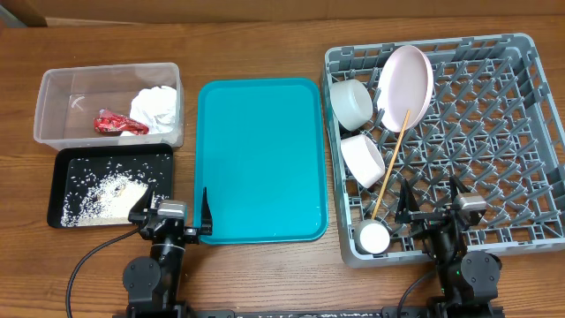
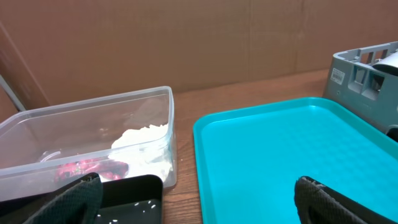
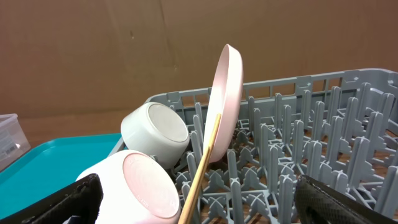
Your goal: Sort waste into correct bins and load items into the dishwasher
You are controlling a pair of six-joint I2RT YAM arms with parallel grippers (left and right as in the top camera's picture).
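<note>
One rack (image 1: 441, 46), one pink plate (image 1: 406, 84), two white bowls (image 1: 351, 103), one cup (image 1: 373, 237), seemingly two chopsticks (image 1: 390, 168) (they overlap, so perhaps one). One teal tray (image 1: 260, 159), one clear tub (image 1: 106, 71), one red wrapper (image 1: 119, 124), one napkin (image 1: 157, 108), one black tray (image 1: 71, 168), rice grains (image 1: 110, 194) beyond counting.

Black arms (image 1: 157, 265), seemingly rubbery fingers (image 2: 73, 200)

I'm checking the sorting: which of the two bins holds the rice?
The flat black tray; loose rice lies scattered in it. The clear tub beside it holds the red wrapper and white napkin instead.
</note>
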